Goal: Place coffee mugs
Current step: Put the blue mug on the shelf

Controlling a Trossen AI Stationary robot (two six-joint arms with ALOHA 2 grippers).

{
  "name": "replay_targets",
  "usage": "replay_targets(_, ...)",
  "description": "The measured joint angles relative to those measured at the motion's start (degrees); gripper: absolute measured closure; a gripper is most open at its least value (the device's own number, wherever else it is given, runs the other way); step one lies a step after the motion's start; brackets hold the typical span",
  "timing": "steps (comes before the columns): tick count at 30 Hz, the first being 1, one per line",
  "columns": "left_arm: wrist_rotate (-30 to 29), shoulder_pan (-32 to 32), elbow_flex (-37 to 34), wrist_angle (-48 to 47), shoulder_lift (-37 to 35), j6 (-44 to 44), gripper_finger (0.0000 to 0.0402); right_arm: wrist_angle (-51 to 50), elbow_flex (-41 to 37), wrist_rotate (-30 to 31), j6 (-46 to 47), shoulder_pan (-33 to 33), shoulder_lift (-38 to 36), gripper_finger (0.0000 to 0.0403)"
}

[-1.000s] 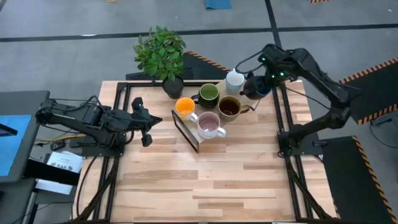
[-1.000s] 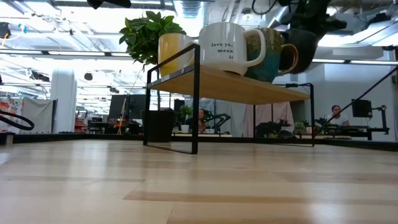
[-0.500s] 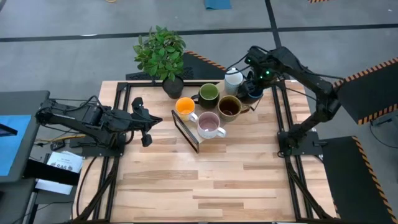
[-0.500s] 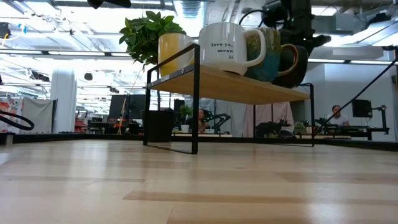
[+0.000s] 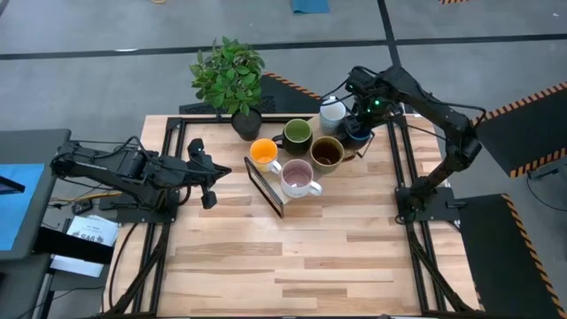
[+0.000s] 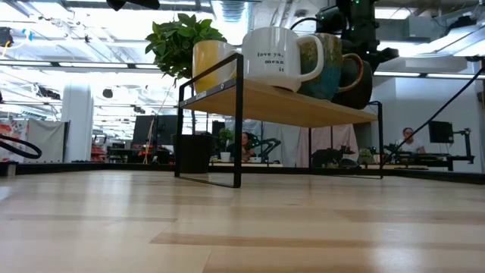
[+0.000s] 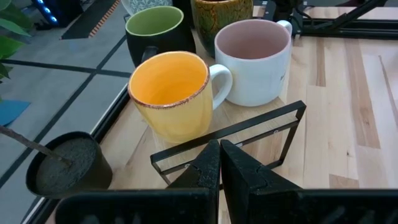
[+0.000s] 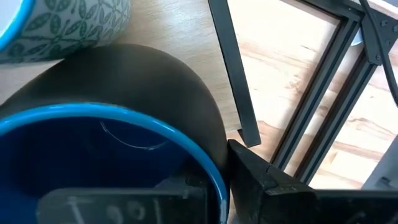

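Right gripper [image 5: 356, 124] jaws clamped the rim of dark ceramic blue-lined mug [image 8: 106, 186]; rigid, glazed-slick, chip-prone; left jaws closed, idle

The worktop [image 5: 292, 248] is pale wood with visible grain, lightly sheened. The shelf [image 6: 303, 108] has a smooth wooden board in a matt black metal frame. Just ahead of the left gripper [image 7: 220, 163], the orange mug [image 7: 171, 96] and pink mug [image 7: 255, 62] are glazed ceramic; the dark blue mug [image 8: 93, 168] in the right gripper [image 8: 205, 186] is glossy inside.
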Motion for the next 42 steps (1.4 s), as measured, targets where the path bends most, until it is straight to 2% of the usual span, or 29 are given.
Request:
replay_targets(12, 0.0, 0.0, 0.0, 0.07, 0.02, 0.0, 0.0401, 0.22, 1.3, 0.11, -2.19, -0.17, -1.49, 0.0316)
replay_targets(22, 0.44, 0.0, 0.0, 0.07, 0.02, -0.69, 0.0402, 2.05, 3.54, 0.16, -2.8, -0.2, -1.53, 0.0206)
replay_targets(27, 0.46, 0.0, 0.0, 0.07, 0.02, -0.87, 0.0401, 1.58, 3.52, 0.16, -2.95, -0.2, -1.53, 0.0171)
replay_targets(42, 0.46, 0.0, 0.0, 0.08, 0.02, -1.09, 0.0401, 1.62, 3.5, 0.16, -4.33, -2.23, -4.52, 0.017)
